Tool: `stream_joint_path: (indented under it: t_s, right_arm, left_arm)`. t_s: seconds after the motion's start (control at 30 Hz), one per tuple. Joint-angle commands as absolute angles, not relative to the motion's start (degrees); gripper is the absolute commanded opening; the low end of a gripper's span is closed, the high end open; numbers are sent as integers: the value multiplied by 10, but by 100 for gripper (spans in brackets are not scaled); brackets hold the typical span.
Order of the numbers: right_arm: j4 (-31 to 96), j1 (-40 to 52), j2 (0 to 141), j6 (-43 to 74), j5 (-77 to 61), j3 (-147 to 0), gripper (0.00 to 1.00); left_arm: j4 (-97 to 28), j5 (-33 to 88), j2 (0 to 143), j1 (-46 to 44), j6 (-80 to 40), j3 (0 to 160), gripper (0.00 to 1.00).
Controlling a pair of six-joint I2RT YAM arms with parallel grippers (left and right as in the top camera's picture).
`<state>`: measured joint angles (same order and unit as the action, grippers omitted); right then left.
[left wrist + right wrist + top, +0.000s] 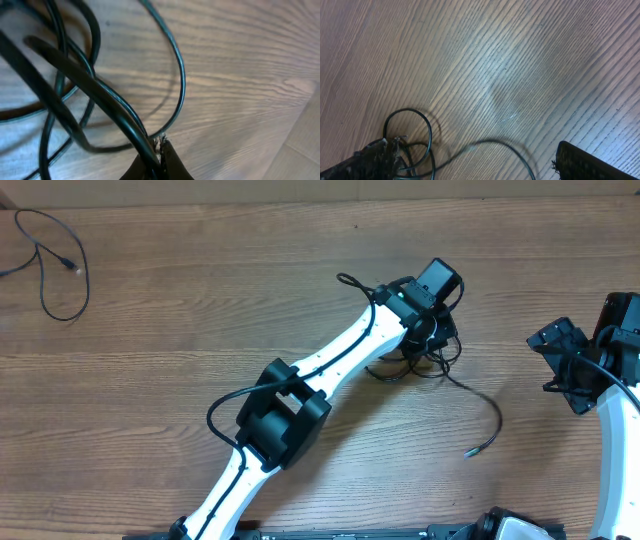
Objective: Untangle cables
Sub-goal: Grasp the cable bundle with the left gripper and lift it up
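A knotted bundle of thin black cables lies on the wooden table right of centre. One tail curves off to a small plug end. A separate loose cable lies at the far left. My left gripper is raised over the bundle. In the left wrist view it is shut on a cable strand, with loops around it. My right gripper hangs at the right, apart from the bundle. In the right wrist view it is open, with a cable loop on the table below it.
The wooden table fills all views. My left arm runs diagonally from the bottom edge to the bundle, with its own thicker black cable looped beside it. My right arm's base stands at the bottom edge, right of centre.
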<state>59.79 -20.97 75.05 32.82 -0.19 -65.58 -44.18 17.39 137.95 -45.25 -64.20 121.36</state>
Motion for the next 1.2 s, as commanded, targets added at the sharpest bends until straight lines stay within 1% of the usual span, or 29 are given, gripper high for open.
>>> stream_joint_path:
  t_s: [0.0,0.13,0.27,0.47,0.67,0.77,0.87,0.93,1.07,1.13,1.17]
  right_arm:
    - [594,-211,737,330,-36,-671,100]
    - [585,-211,737,330,-75,-671,100]
    - [585,-211,737,330,-133,-671,100]
    - [582,-211,737,330,-236,-663,100]
    - [577,-209,740,330,-258,-656,100]
    - [564,-209,747,330,-260,-656,100]
    - [521,-206,765,330,-327,-655,100]
    - [501,-191,781,330,-367,-655,100]
    - [475,-135,810,330,-376,-655,100]
    - [472,-113,816,330,-376,-655,96]
    - [472,-95,818,330,-376,-655,91]
  left_arm:
    - [-415,250,1388,-415,-528,1227,4]
    - [-432,345,1388,-379,-419,1271,4]
    - [-487,376,1388,-358,-348,1340,4]
    - [-573,376,1387,-356,-297,1462,4]
    - [-638,376,1386,-358,-295,1562,4]
    - [-686,376,1386,-358,-242,1608,4]
    - [-738,376,1386,-358,-180,1667,4]
    - [-746,377,1386,-359,-175,1698,4]
    - [-747,379,1386,-367,-164,1719,4]
    - [-752,379,1386,-369,-156,1719,4]
    - [-752,380,1386,-369,-157,1719,4]
